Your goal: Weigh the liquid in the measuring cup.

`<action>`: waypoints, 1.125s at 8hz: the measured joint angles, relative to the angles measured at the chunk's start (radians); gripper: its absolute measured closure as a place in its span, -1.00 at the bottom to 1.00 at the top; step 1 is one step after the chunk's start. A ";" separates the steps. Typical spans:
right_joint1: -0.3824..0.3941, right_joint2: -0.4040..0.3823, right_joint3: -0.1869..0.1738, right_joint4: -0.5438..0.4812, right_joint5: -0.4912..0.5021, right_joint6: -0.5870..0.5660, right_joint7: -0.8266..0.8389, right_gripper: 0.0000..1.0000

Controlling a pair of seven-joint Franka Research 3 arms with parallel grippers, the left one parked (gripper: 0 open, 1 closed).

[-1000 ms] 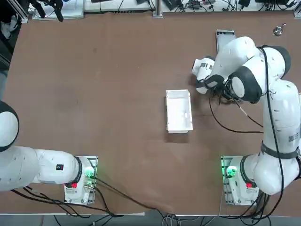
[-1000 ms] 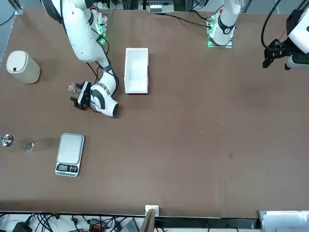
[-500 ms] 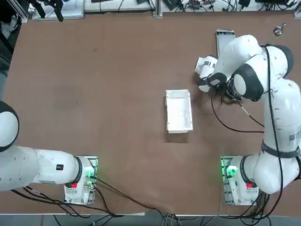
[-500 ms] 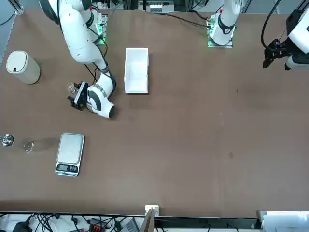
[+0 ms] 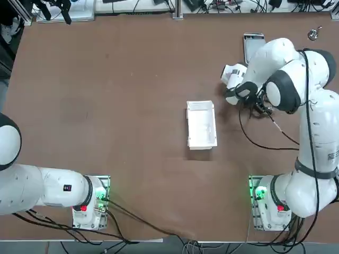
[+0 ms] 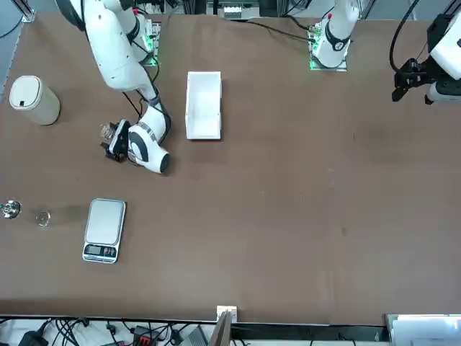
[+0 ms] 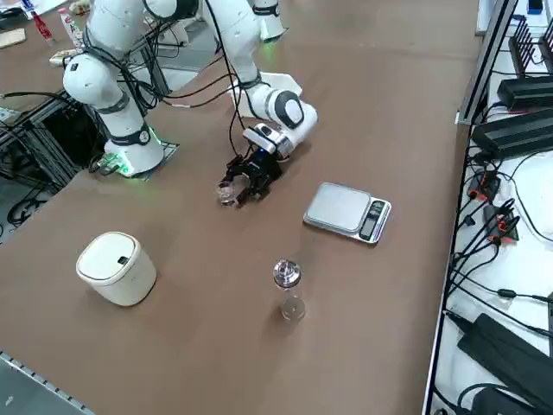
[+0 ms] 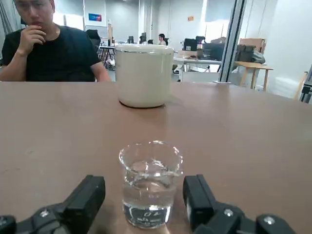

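**Between the fingers: cup bracketed, weighing not yet begun**

Between the spread fingers of the right gripper (image 8: pixel 146 209) we see the small clear glass measuring cup (image 8: pixel 150 183), part-filled with clear liquid, standing upright on the table. The jaws are released: both black pads sit just beside the cup's walls with gaps showing, so no grasp yet as far as we can tell. In the side view the right gripper (image 7: pixel 242 185) is low at the table with the cup (image 7: pixel 228 195) at its tips.

We judge the task early: approach done; closing, lifting, carrying and setting down are left. The flat grey rounded-corner scale (image 7: pixel 347 211) lies nearby with nothing on it.

On the brown tabletop (image 6: pixel 288 180) we also note a white rectangular tray (image 6: pixel 204 104), a cream lidded cylindrical canister (image 6: pixel 32 99) and a small clear glass shaker with a metal top.

Beyond the table, a seated person in a dark shirt (image 8: pixel 46 51), hand to face, an office room behind.
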 joint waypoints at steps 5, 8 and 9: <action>-0.022 -0.004 -0.001 -0.021 0.000 0.008 0.001 -0.89; -0.028 -0.009 -0.001 -0.032 0.000 0.008 0.004 -0.48; -0.028 -0.011 -0.001 -0.032 0.000 0.008 0.006 -0.29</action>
